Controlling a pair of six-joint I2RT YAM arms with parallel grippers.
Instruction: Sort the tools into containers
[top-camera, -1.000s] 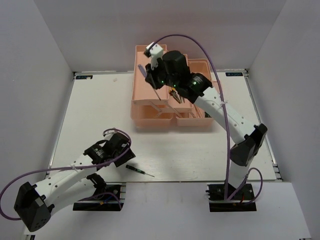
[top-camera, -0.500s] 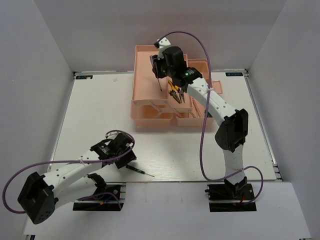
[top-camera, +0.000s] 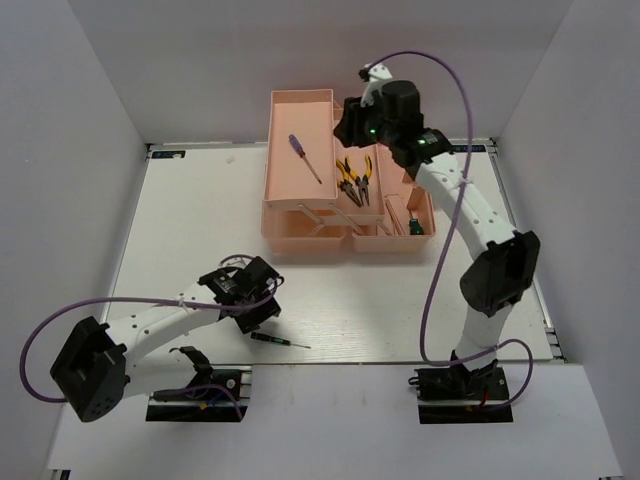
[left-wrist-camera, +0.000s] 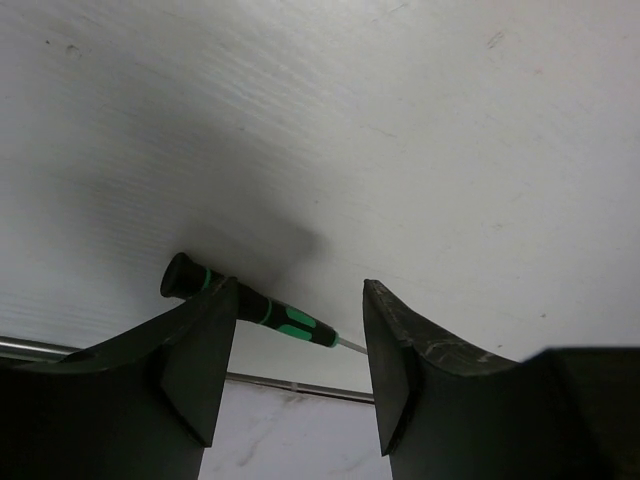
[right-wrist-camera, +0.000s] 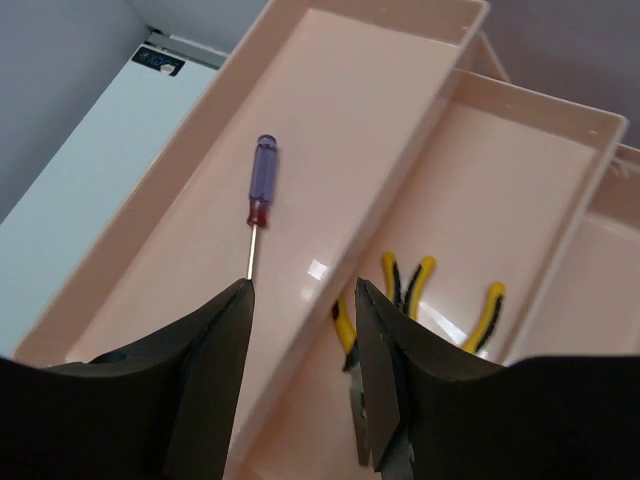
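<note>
hovering my left pincer (left-wrist-camera: 293, 375), spread wide, over the dark green screwdriver (left-wrist-camera: 270, 313) lying on the white surface (left-wrist-camera: 420, 120). my right pincer (right-wrist-camera: 300, 340) hangs spread and empty above the pink toolbox (right-wrist-camera: 545, 165); purple screwdriver (right-wrist-camera: 262, 185) lies in its left tray (right-wrist-camera: 340, 110), yellow pliers (right-wrist-camera: 483, 315) in the next compartment.

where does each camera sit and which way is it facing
Top external: fixed above and behind the arm bases, facing down on the table; both arms show.
Left wrist: on the left arm, facing down at the dark green screwdriver, framed by the open left gripper.
Right wrist: above the toolbox, facing down past the open right gripper at the purple screwdriver and pliers.
Shared: top external also shows both screwdrivers, the toolbox and the pliers.
</note>
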